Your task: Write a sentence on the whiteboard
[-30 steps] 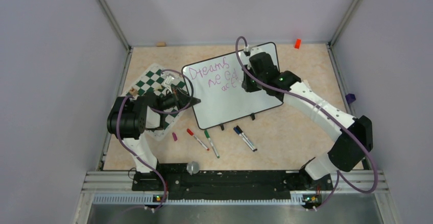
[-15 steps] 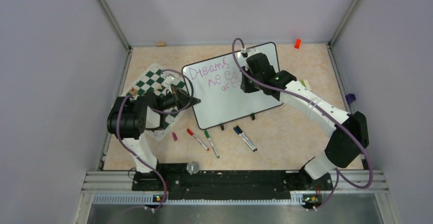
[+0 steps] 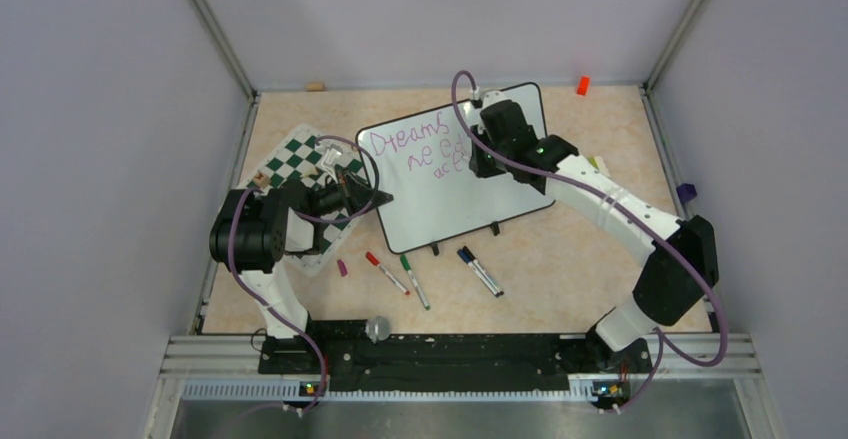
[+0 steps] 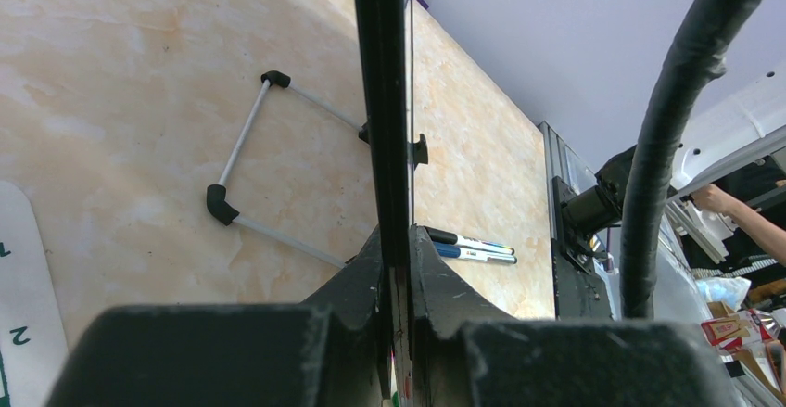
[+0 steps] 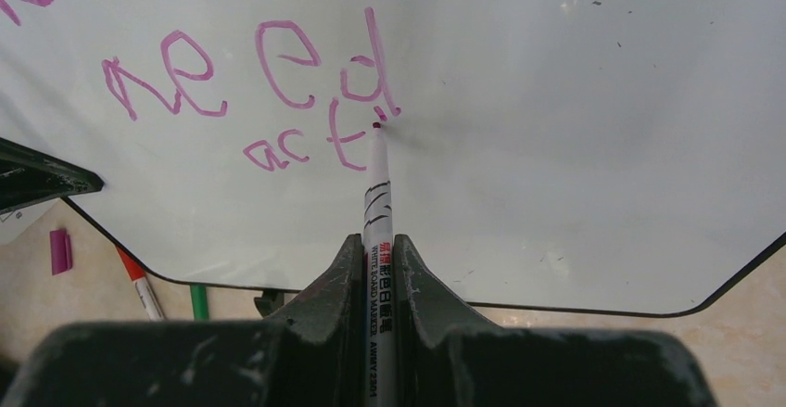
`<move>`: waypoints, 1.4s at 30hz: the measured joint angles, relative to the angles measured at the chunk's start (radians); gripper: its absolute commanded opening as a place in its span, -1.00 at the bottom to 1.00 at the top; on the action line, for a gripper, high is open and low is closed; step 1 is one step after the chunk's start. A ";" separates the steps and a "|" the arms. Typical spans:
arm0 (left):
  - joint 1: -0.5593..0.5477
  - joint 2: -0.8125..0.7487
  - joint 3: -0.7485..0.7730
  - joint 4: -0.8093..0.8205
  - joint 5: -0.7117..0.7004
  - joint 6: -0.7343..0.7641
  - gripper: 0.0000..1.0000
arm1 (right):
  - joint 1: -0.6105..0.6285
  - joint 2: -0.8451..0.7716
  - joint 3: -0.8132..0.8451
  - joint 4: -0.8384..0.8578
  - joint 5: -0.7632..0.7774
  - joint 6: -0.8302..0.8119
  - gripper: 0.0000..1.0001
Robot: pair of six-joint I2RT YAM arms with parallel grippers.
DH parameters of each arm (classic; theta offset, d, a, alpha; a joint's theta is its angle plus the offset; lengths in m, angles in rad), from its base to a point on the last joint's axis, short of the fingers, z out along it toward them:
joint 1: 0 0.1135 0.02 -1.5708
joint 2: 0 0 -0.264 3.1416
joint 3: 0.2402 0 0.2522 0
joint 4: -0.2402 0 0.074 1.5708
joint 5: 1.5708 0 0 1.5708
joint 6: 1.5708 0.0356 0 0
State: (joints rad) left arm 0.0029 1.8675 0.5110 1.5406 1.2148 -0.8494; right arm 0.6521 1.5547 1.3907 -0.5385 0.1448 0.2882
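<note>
Two slim robot arms. The right arm (image 3: 610,206) has white tubular links and chunky black joints, with a small green light (image 3: 541,147) near its wrist. The left arm (image 3: 250,234) looks mostly black. A purple cable (image 3: 454,99) loops along each. The gripper fingers (image 5: 329,286) are matte black and scuffed.

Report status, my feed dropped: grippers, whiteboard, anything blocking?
Left gripper shut on whiteboard edge. Right gripper shut on marker, tip at board. Sentence reads "Dreams need act". Nothing blocking.
</note>
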 measured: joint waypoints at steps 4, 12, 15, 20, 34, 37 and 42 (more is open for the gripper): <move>0.000 0.000 0.000 0.000 0.000 0.000 -1.00 | 0.000 0.003 0.000 0.000 0.002 0.000 -1.00; 0.000 0.000 0.000 0.000 0.000 -0.001 -1.00 | 0.000 0.003 -0.005 0.000 0.000 0.002 -1.00; 0.000 0.000 0.000 -0.001 -0.001 -0.001 -1.00 | 0.000 0.002 -0.019 0.000 -0.004 0.004 -1.00; 0.000 0.000 0.000 -0.002 0.000 -0.002 -1.00 | 0.000 -0.007 -0.043 -0.006 -0.013 0.011 -1.00; 0.000 0.002 0.005 -0.005 0.004 0.000 -1.00 | -0.001 -0.013 -0.033 -0.027 -0.008 0.012 -1.00; 0.000 0.002 0.005 -0.005 0.004 0.000 -1.00 | -0.001 -0.020 -0.033 -0.035 -0.007 0.011 -1.00; 0.000 0.002 0.005 -0.005 0.005 0.000 -1.00 | -0.006 -0.026 -0.020 -0.046 -0.007 0.011 -1.00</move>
State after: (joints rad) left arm 0.0029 1.8694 0.5163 1.5352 1.2194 -0.8497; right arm 0.6464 1.5291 1.3708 -0.5846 0.1379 0.2996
